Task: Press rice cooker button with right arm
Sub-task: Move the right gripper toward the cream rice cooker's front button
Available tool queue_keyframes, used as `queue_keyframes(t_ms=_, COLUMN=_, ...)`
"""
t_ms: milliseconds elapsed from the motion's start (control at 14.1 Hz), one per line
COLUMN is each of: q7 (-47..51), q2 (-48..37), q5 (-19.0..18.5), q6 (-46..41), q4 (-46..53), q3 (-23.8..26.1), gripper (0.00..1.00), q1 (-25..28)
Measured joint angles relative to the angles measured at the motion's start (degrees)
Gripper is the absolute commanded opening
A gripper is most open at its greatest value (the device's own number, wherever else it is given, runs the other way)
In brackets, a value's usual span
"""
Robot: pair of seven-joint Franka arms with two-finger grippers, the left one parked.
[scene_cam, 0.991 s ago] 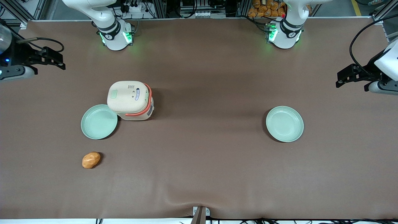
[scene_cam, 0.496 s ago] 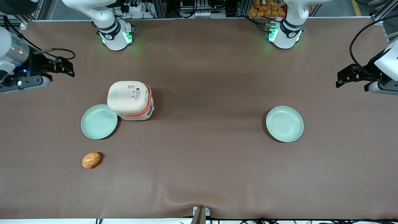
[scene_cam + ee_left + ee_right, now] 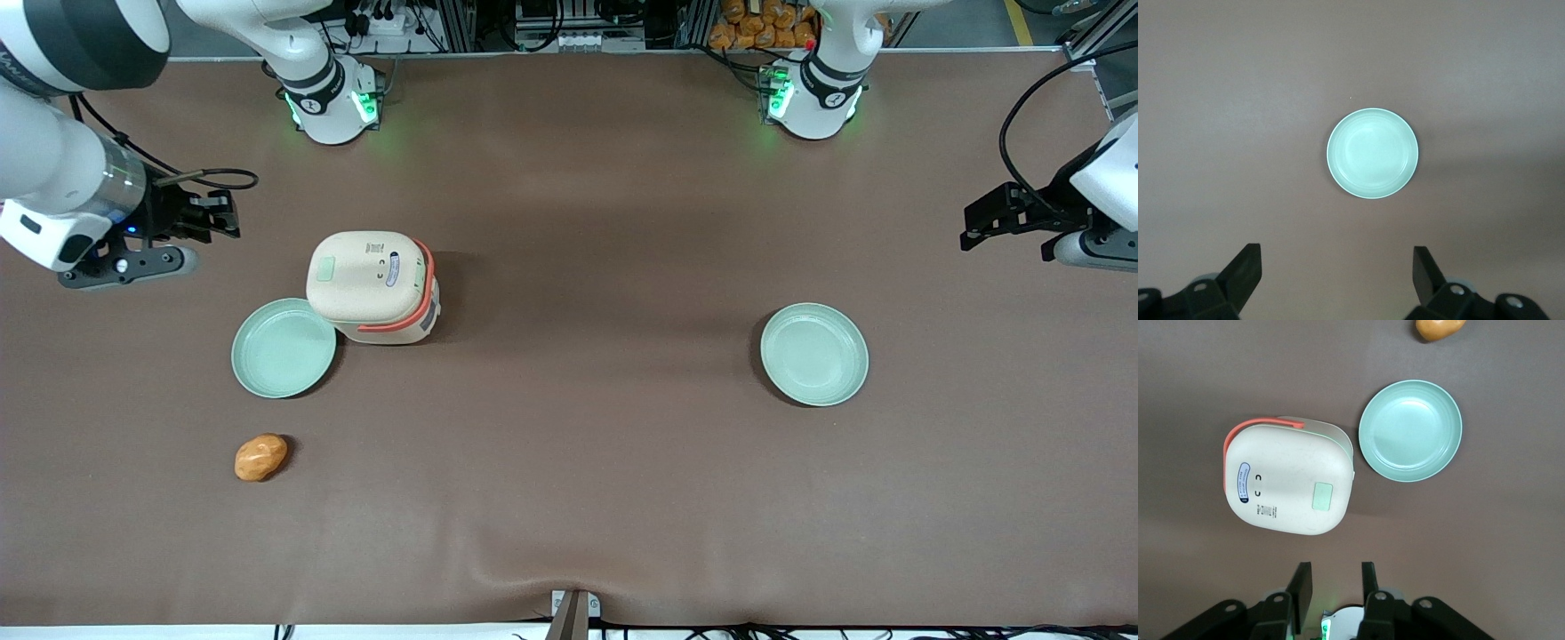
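The little green button (image 3: 1321, 497) sits on the closed cream lid of the rice cooker (image 3: 371, 286), and nothing is touching it yet. The gripper (image 3: 216, 216) on the right arm (image 3: 67, 169) hangs in the air near the cooker, toward the working arm's end of the table and a bit farther from the front camera, with its two fingers (image 3: 1300, 589) a little way apart and holding nothing. I think this is the reaching step, so next the claw should go over the lid, line one fingertip up with the button, and push straight down, missing the green plate (image 3: 284, 347) that touches the cooker.
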Motion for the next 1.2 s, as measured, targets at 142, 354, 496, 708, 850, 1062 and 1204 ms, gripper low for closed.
queue_keyframes(t_ms=142, q7=0.2, q2=0.1, q5=0.0, q6=0.8, q4=0.0, q3=0.0, gripper=0.16, q1=0.2)
queue_keyframes(t_ms=354, q7=0.7, q2=0.6, q5=0.0, q6=0.9, q4=-0.2, q3=0.0, gripper=0.08, q1=0.2)
queue_keyframes(t_ms=496, q7=0.8, q2=1.0, q5=0.2, q6=1.0, q4=-1.6, q3=0.0, gripper=0.03, q1=0.2)
queue_keyframes(t_ms=708, q7=0.8, q2=2.0, q5=1.7, q6=1.7, q4=-3.8, q3=0.0, gripper=0.02, q1=0.4)
queue_keyframes(t_ms=850, q7=0.8, q2=2.6, q5=2.6, q6=1.9, q4=-5.0, q3=0.0, gripper=0.00, q1=0.6)
queue_keyframes(t_ms=1062, q7=0.8, q2=3.2, q5=3.3, q6=3.0, q4=-7.1, q3=0.0, gripper=0.00, q1=0.7)
queue_keyframes(t_ms=1204, q7=0.8, q2=4.2, q5=3.4, q6=3.5, q4=-7.9, q3=0.0, gripper=0.00, q1=0.9)
